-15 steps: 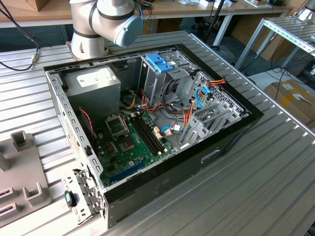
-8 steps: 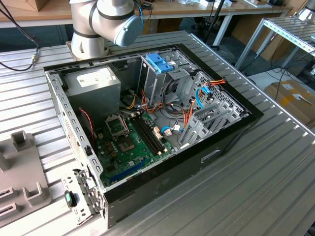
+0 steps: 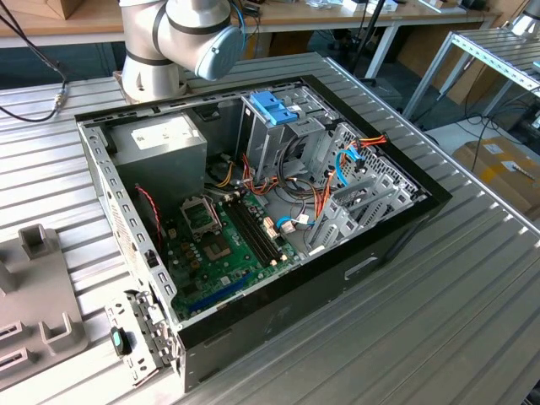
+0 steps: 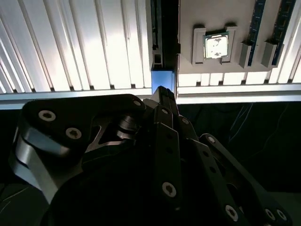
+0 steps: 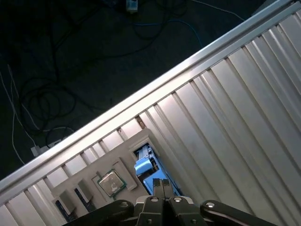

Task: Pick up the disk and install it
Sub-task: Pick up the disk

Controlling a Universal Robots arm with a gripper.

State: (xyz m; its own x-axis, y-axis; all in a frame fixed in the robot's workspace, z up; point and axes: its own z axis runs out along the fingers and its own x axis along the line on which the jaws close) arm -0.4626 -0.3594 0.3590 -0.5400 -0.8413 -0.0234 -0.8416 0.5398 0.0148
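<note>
The disk (image 5: 144,164) stands on edge in a slot of a grey holder (image 5: 126,146), its light blue carrier rail toward the camera. In the second wrist view the disk (image 4: 163,76) appears edge-on, a dark slab with a blue end. My gripper (image 5: 161,184) hangs directly over that blue end, with its two black fingertips (image 4: 163,96) pressed together and nothing visible between them. Whether they touch the rail cannot be told. In the exterior view, the open computer case (image 3: 396,232) lies on the table with its metal drive cage (image 3: 278,139).
A processor chip (image 4: 216,45) and memory sticks (image 4: 257,23) sit in the same grey holder (image 4: 188,37). The holder lies near the ribbed table's edge (image 5: 188,66), with dark floor and cables beyond. A blue bracket (image 3: 273,107) tops the drive cage. The arm's base (image 3: 169,42) stands behind the case.
</note>
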